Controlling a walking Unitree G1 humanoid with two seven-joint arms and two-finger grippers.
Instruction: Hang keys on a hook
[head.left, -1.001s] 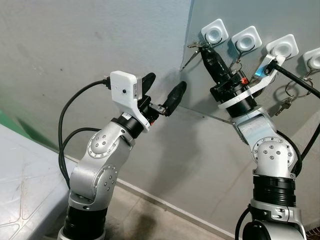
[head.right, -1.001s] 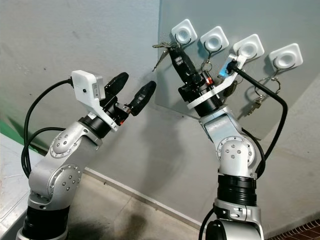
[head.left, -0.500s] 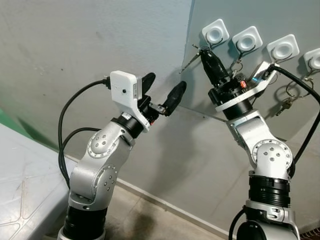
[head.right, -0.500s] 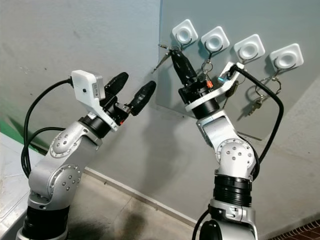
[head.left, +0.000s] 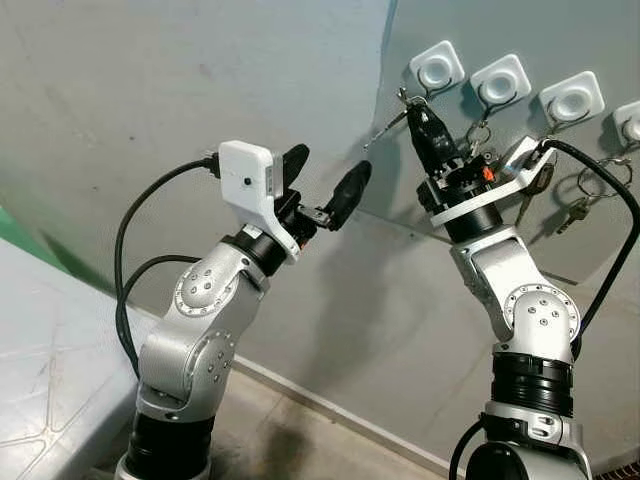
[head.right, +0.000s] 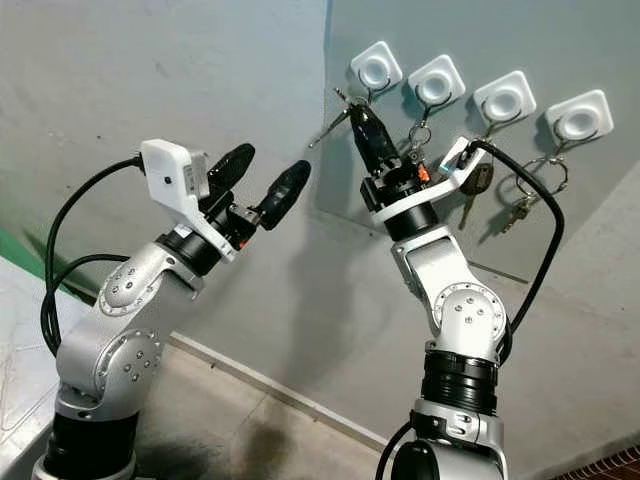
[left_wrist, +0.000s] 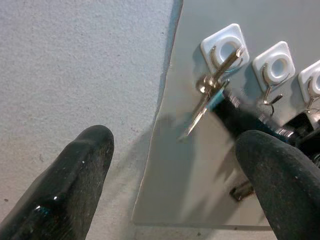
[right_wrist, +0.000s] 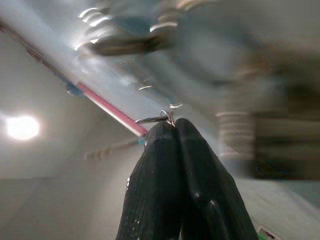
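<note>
Left eye view: we see right gripper raised to leftmost hook, fingers pinched on keys, presumably to slip the ring on.

Left wrist view: left gripper wide open, holding nothing, likely parked just to watch.

Right wrist view: fingers pressed together on the ring; rest blurred.

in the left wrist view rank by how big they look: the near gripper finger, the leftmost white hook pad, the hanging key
1. Gripper finger, largest, inflated by nearness to the camera.
2. Leftmost white hook pad.
3. Hanging key, longer but thinner; close to the pad.
</note>
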